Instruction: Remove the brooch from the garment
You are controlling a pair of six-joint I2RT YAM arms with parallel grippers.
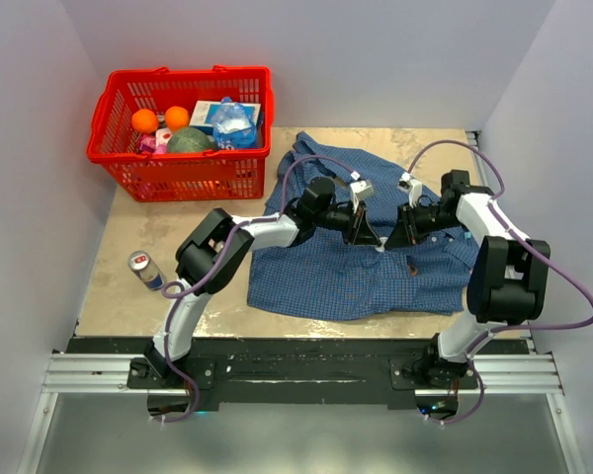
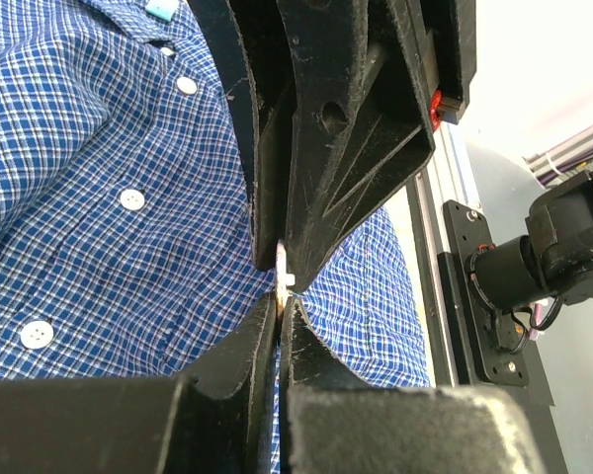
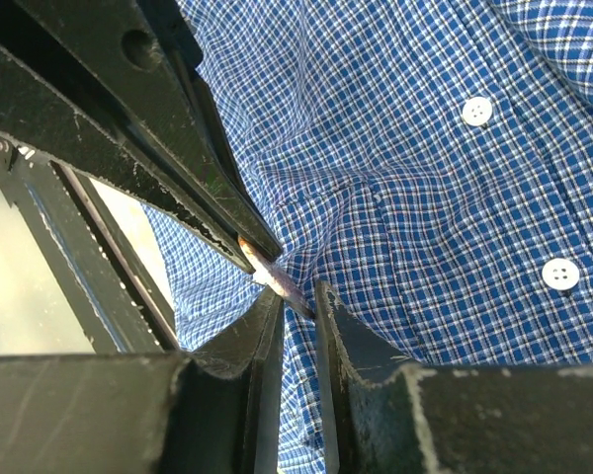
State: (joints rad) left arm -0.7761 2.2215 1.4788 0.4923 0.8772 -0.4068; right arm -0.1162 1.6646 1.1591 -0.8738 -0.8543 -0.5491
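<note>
Scuffed tan tabletop [image 1: 114, 262], plain white walls [image 1: 376, 59]. Your soft blue checked shirt [image 1: 316, 281] lies rumpled; tiny whitish brooch at left gripper's tips, nr right gripper [image 1: 388, 243], jaws narrow. Left gripper [image 1: 374, 243] jaws pinched shut.

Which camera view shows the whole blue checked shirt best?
The top external view: the shirt lies spread on the table, its outline almost complete. Both wrist views show only close patches of checked cloth with white buttons.
</note>
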